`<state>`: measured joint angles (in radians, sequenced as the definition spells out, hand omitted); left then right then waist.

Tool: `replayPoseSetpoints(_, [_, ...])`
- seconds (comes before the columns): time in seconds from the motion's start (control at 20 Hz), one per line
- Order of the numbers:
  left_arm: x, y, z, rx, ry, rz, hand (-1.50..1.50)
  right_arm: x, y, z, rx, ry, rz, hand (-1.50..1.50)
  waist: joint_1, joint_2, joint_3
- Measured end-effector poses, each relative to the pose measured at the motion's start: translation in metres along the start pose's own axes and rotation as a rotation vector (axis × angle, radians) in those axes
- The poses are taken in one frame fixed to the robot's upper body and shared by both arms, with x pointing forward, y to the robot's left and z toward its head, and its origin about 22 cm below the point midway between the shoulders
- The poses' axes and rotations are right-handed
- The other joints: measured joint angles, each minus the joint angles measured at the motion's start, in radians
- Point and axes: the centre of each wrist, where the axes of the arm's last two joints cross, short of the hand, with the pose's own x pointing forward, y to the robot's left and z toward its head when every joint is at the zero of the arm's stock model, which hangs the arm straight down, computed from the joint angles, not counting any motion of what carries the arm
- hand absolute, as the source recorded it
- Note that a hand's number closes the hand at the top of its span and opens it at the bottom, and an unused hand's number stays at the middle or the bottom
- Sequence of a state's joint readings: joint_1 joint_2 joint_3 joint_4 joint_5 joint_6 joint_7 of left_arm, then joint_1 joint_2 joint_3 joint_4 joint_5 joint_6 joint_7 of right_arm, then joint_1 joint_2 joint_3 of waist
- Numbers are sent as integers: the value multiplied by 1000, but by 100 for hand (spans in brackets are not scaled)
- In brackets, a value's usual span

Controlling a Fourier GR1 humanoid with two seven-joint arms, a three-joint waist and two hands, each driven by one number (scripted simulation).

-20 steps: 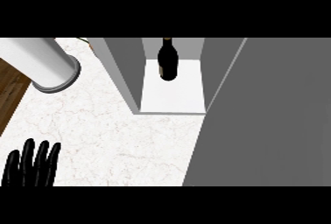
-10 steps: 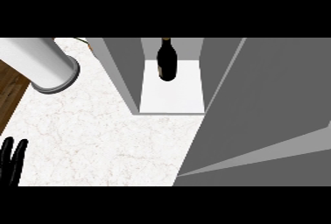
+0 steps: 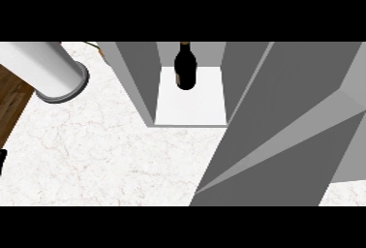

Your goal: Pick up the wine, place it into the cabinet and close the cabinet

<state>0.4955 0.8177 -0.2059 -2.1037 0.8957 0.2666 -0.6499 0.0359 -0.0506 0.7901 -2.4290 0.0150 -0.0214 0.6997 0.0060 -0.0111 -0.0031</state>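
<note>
A dark wine bottle [image 3: 185, 68] stands upright at the back of the open cabinet [image 3: 139, 82], on its white floor. The grey cabinet door [image 3: 286, 97] fills the right side of the head view, crossed by a lighter grey slanted band [image 3: 286, 145] that I cannot identify for sure. Of my left hand [image 3: 2, 163] only a black sliver shows at the left edge, far from the bottle. My right hand does not show.
A white cylinder [image 3: 39, 65] with a grey base ring stands on the marble counter [image 3: 107, 160] at the upper left. Beyond the counter's left edge lies dark wooden floor [image 3: 10, 99].
My left hand has slid left and now barely shows at the edge. The lighter grey band across the door has grown and moved up-left. The bottle has stayed put.
</note>
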Motion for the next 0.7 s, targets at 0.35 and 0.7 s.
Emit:
replayPoseSetpoints(0.35, [4, 5, -4, -12, 14, 40, -150, 6, 11, -11, -47, -60, 88, 150, 5, 2, -1])
replayPoseSetpoints(0.7, [3, 2, -9, -29, 16, 80, -150, 14, 15, -24, -23, -82, 146, 150, 18, 8, -1])
